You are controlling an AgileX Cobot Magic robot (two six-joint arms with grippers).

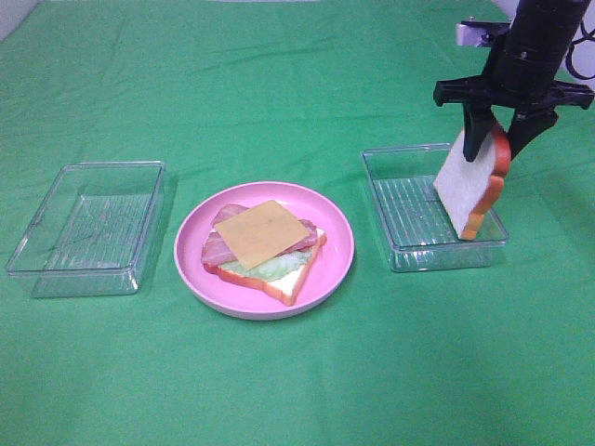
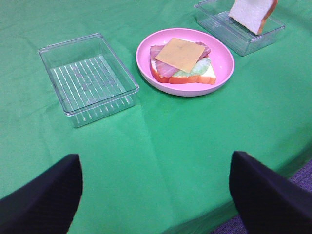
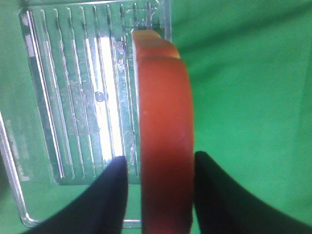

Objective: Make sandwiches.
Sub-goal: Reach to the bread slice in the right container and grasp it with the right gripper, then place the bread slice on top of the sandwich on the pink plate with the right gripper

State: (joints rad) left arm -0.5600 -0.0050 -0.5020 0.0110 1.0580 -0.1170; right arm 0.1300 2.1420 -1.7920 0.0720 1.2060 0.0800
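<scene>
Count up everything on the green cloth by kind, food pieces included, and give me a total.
Clear plastic trays: 2, left tray and right tray
Pink plate: 1
Bread slices: 2, bottom slice and held slice in the right gripper
Lettuce: 1
Ham and bacon layer: 1
Cheese slice: 1
Total: 8

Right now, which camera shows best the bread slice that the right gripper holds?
The exterior high view: the whole bread slice hangs from the right gripper. The left wrist view cuts off its top; the right wrist view shows only its crust edge.
</scene>
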